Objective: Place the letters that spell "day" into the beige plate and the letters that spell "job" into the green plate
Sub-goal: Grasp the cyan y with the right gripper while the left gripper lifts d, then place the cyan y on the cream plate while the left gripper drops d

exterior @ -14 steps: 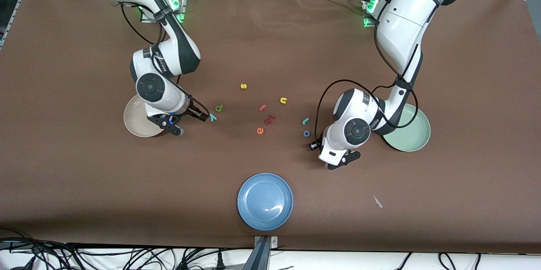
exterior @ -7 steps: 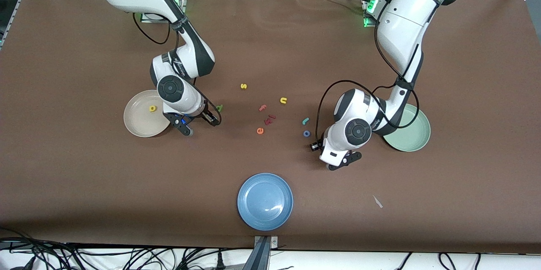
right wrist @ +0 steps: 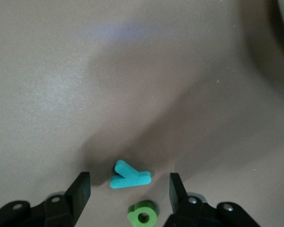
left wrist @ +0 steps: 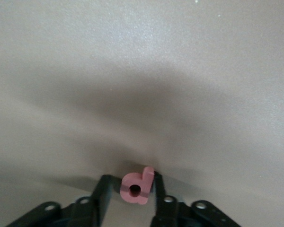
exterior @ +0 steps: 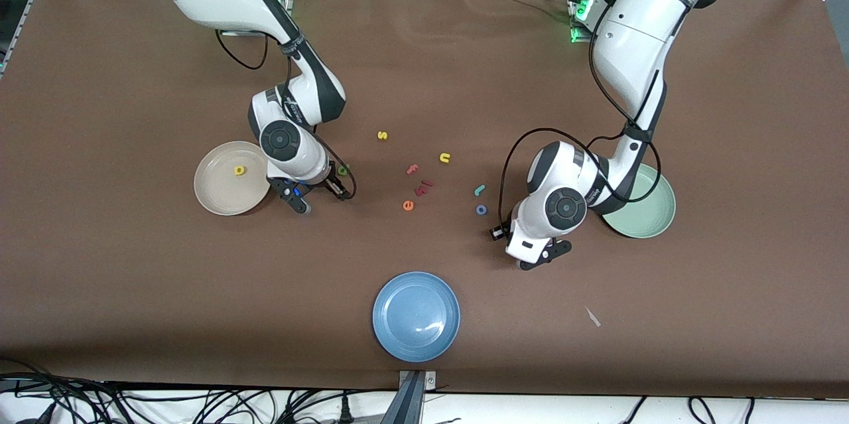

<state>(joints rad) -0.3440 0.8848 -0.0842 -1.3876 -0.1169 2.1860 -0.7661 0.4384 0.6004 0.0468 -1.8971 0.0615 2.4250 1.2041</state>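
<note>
The teal y (right wrist: 130, 175) lies on the table between the open fingers of my right gripper (right wrist: 128, 189), touching neither. The olive-green d (right wrist: 143, 213) lies right beside the y; the front view shows the d (exterior: 343, 170) next to my right gripper (exterior: 341, 190), which hides the y. The yellow a (exterior: 239, 170) lies in the beige plate (exterior: 215, 193). My left gripper (left wrist: 131, 182) is shut on the salmon b (left wrist: 135, 189); in the front view my left gripper (exterior: 494, 233) is low beside the blue o (exterior: 480, 210) and teal j (exterior: 479, 190). The green plate (exterior: 647, 219) holds nothing.
A blue plate (exterior: 416, 316) sits near the front edge. Loose letters lie mid-table: yellow s (exterior: 381, 135), yellow u (exterior: 444, 158), pink f (exterior: 412, 170), a dark red piece (exterior: 423, 187), orange e (exterior: 408, 205). A white scrap (exterior: 592, 316) lies toward the left arm's end.
My right arm has swung off the beige plate, uncovering the yellow a, and now straddles the y with its fingers narrower. My left arm has hardly moved.
</note>
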